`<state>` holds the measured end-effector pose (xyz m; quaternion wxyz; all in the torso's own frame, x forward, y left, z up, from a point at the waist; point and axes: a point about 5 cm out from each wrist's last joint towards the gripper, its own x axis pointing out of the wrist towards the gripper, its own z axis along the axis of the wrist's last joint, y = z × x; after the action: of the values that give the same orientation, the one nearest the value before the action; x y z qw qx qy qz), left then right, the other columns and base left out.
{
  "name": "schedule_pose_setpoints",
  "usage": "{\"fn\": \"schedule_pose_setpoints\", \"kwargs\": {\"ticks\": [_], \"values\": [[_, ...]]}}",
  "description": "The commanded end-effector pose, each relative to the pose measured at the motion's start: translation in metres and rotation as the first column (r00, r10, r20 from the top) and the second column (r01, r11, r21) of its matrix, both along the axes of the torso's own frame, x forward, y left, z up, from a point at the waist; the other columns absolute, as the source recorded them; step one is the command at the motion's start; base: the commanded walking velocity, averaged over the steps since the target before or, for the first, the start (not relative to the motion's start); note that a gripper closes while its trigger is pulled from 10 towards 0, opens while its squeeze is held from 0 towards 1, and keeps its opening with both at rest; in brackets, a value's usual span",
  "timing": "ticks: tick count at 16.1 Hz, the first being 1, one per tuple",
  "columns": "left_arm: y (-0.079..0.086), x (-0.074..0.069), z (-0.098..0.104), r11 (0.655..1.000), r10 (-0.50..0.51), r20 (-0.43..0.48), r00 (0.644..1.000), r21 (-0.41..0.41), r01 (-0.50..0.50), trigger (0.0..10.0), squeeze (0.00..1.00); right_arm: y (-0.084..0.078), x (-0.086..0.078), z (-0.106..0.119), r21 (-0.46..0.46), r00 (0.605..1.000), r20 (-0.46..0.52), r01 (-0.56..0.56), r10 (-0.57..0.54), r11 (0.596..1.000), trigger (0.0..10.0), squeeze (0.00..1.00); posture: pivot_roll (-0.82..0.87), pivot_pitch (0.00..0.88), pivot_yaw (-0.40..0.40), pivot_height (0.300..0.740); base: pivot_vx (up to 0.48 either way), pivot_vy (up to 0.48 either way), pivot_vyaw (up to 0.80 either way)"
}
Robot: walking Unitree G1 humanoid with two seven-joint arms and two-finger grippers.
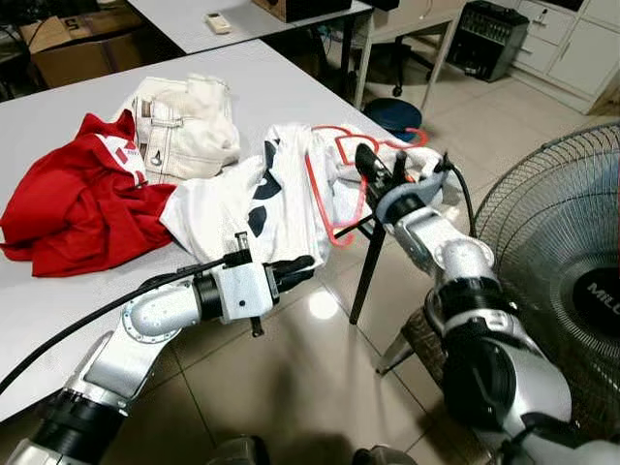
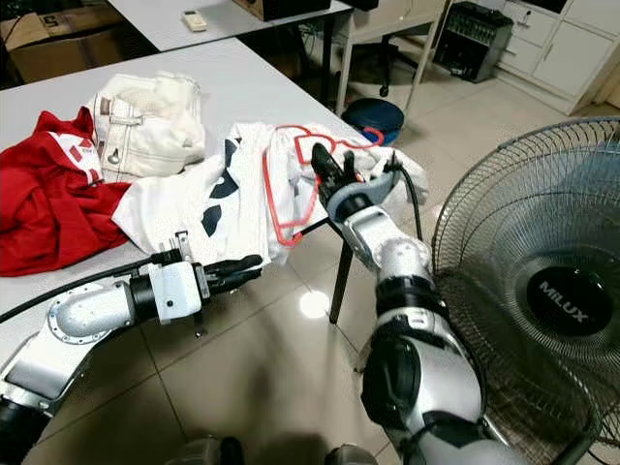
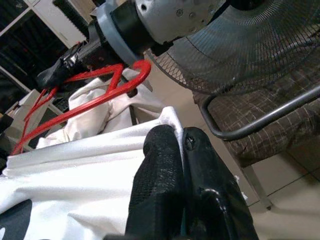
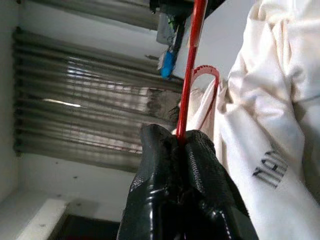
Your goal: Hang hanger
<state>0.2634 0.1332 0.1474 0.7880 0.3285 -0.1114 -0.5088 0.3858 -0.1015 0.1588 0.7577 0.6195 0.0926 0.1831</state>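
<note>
Right gripper [image 1: 369,158] clamps red hanger [image 1: 325,189]; left gripper [image 1: 302,263] pinches white shirt [image 1: 223,208].

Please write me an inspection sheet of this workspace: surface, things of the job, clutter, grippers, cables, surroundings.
Surface: grey table, clothes piled at its near corner.
Job's things: red hanger held over white printed shirt.
Clutter: red garment; cream jeans; remote on far table.
Grippers: right gripper shut on the hanger; left gripper shut on the shirt's hem.
Cables: black cable along left arm.
Surroundings: standing fan, tiled floor, cardboard box.
</note>
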Motion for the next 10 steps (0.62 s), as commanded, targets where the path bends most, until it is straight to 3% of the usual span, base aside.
{"fn": "schedule_pose_setpoints", "kwargs": {"ticks": [1,4,10], "values": [[-0.010,-0.006,0.001,0.998,-0.067,-0.003,0.998,0.003,0.067,0.0,0.00,-0.003,0.007,0.014,-0.044,0.996,0.057,0.065,-0.062,0.997,10.0,0.00,-0.07,0.063,0.020,0.740,0.000,0.000,0.00],[-0.008,-0.004,0.005,0.998,-0.049,0.003,0.999,-0.028,0.049,0.0,0.00,0.003,0.008,0.017,-0.078,0.996,0.080,0.053,-0.046,0.996,10.0,0.00,-0.07,0.065,0.017,0.740,0.000,0.000,0.00],[0.006,0.008,0.017,0.996,0.047,0.049,0.998,-0.075,-0.043,0.0,0.00,-0.008,0.008,0.011,-0.122,0.994,0.092,0.078,-0.067,0.990,10.0,0.00,-0.07,0.065,0.017,0.740,0.000,0.000,0.00]]}}
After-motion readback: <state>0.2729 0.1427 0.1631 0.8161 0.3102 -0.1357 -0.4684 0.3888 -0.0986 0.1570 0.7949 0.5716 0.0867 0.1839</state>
